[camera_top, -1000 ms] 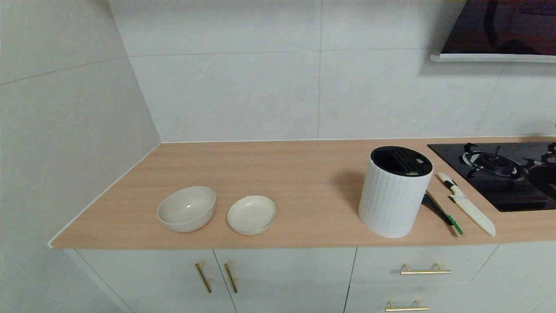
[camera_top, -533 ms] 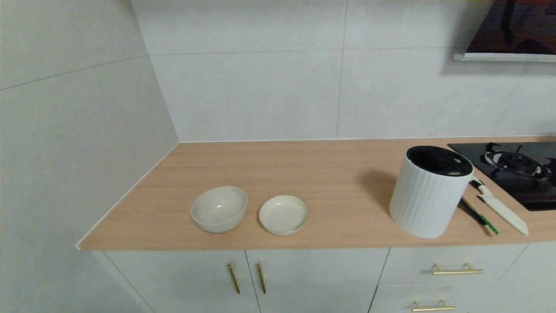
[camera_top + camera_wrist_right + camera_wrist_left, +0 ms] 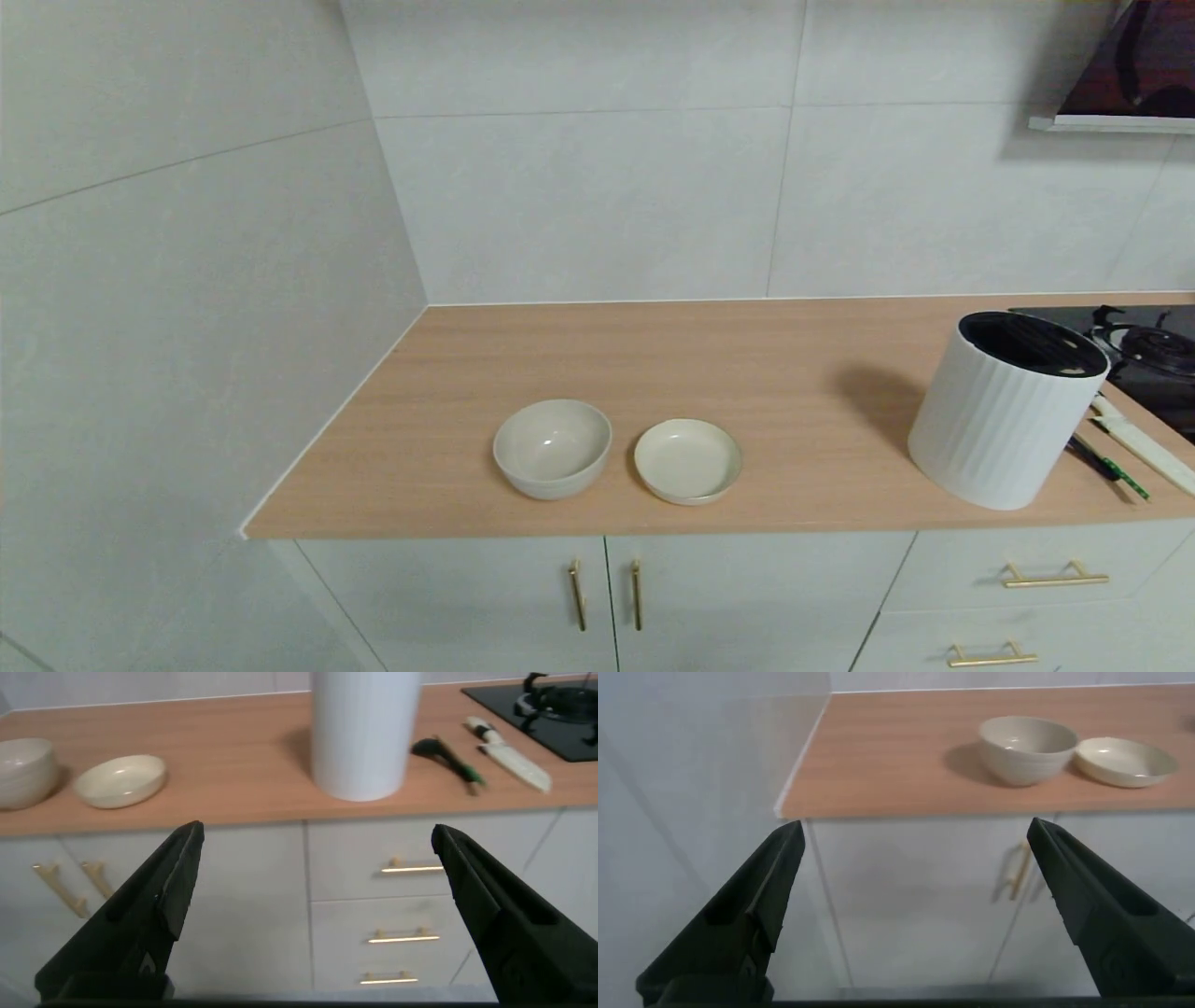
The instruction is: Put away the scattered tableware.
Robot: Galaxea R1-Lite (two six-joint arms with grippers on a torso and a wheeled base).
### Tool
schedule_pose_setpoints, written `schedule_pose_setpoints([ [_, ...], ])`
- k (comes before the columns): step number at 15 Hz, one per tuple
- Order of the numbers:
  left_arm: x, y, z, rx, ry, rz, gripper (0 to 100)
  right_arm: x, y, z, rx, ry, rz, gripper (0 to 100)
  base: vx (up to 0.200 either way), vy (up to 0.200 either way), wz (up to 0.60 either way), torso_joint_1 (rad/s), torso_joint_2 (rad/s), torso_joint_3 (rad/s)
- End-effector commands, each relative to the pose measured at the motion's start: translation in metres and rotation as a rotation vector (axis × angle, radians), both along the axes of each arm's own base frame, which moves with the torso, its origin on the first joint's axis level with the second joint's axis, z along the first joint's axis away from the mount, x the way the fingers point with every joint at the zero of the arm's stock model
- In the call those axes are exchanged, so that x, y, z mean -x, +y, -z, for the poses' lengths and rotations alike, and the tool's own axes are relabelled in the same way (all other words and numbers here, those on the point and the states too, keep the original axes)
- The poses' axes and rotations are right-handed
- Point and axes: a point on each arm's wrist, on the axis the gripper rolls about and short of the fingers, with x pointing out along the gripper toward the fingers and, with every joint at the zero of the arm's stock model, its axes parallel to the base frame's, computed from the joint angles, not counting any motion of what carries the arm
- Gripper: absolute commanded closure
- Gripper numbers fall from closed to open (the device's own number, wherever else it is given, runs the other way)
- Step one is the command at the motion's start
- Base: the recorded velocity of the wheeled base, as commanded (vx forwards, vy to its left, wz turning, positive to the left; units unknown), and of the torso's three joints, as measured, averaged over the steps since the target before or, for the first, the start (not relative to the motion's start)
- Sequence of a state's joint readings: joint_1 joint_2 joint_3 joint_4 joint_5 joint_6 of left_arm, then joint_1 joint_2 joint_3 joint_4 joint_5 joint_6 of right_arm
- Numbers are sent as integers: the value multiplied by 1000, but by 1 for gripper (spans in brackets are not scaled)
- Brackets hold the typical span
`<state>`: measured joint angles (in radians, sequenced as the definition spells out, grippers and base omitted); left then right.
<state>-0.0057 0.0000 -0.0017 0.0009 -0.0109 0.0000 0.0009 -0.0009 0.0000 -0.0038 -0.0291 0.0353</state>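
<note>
My left gripper (image 3: 912,826) and right gripper (image 3: 318,829) hang released; beyond them, a round glazed bowl (image 3: 552,448), shallow dish (image 3: 687,459) and ribbed white holder (image 3: 1008,411) sit on the wooden bench (image 3: 653,373).

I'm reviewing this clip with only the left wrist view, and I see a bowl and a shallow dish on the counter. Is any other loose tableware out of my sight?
Observer: Yes, a white knife lies on the counter beside the stove.
Operator: Anything next to it?
Observer: A dark utensil with a green-marked end lies between the knife and a white ribbed holder.
Operator: And the right hand?
Observer: The right hand is open and empty, held short of the cabinet drawers.
</note>
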Motion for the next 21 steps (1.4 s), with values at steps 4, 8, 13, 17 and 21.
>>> schedule_pose_setpoints([
  [4,0,0,0,0,1,-1,0,0,0,0,0,0,-1,0,0,50,0,1,-1,2],
  [8,0,0,0,-5,1,0,0,0,0,0,0,0,-1,0,0,0,0,0,0,0],
  [13,0,0,0,-3,1,0,0,0,0,0,0,0,-1,0,0,0,0,0,0,0],
  [17,0,0,0,-3,1,0,0,0,0,0,-2,-1,1,0,0,0,0,-35,71,36],
  [21,0,0,0,-3,1,0,0,0,0,0,0,-1,-1,0,0,0,0,-224,498,260],
])
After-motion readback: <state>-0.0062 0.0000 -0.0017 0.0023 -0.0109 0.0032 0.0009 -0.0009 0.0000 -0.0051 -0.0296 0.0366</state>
